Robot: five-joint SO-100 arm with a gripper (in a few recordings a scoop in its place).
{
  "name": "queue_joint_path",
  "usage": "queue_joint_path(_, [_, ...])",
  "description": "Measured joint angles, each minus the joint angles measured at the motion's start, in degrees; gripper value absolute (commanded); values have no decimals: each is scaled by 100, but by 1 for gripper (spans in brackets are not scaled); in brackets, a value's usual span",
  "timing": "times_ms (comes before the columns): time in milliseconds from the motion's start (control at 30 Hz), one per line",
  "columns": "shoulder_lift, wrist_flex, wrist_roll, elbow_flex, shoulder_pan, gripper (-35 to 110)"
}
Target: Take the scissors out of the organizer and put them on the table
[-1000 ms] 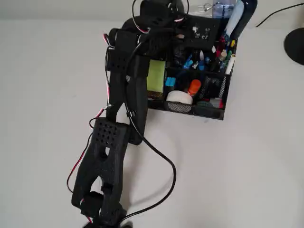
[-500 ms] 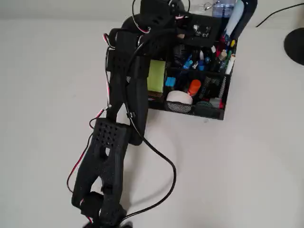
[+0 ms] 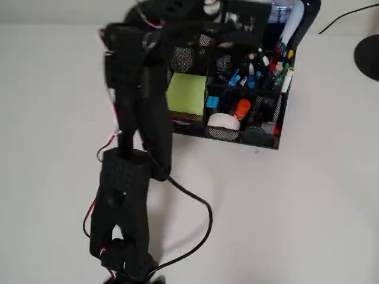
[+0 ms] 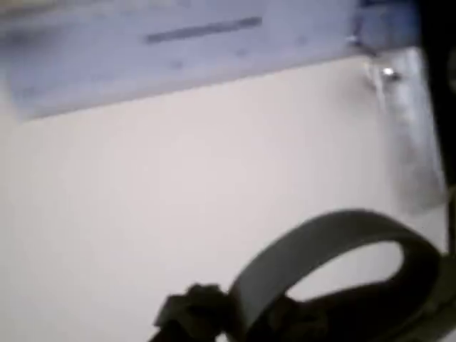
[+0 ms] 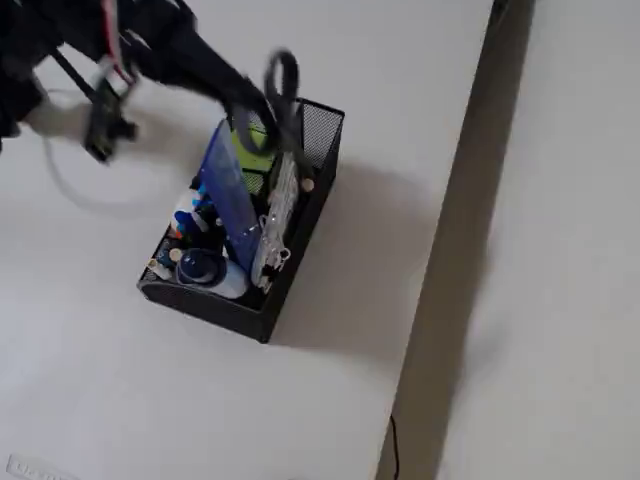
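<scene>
Above the organizer in the fixed view, you have the gripper closed on the scissors, pinching near the dark loop handle, which sits just over the organizer's far rim. A clear plastic item stands along the organizer's right wall, next to a blue sheet standing inside it; the scissors' tips look like they are still inside the organizer, but the frame is blurred, so that part is only likely. In the wrist view the grey loop handle of the scissors fills the lower right, close to the lens, with a clear plastic item running up the right edge and white table behind it. In the overhead view the arm reaches from the bottom edge up over the organizer's left side and covers the back left compartments. Inside the organizer, the lime-green sticky-note pad lies in the left compartment, the white tape roll sits just right of it at the front, an orange cap is beside the roll, and pens and markers stand in the back right compartments. The table spreads bare around the organizer.
</scene>
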Motion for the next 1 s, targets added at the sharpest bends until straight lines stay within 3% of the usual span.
queue_joint_path(267, [1477, 844, 0, 105, 422, 0])
queue_joint_path(567, [2874, 2540, -439, 97, 2320, 0])
queue_joint_path(767, [3366, 2988, -2013, 97, 2971, 0])
queue_joint_path(1000, [4289, 3287, -5071, 1213, 1767, 0])
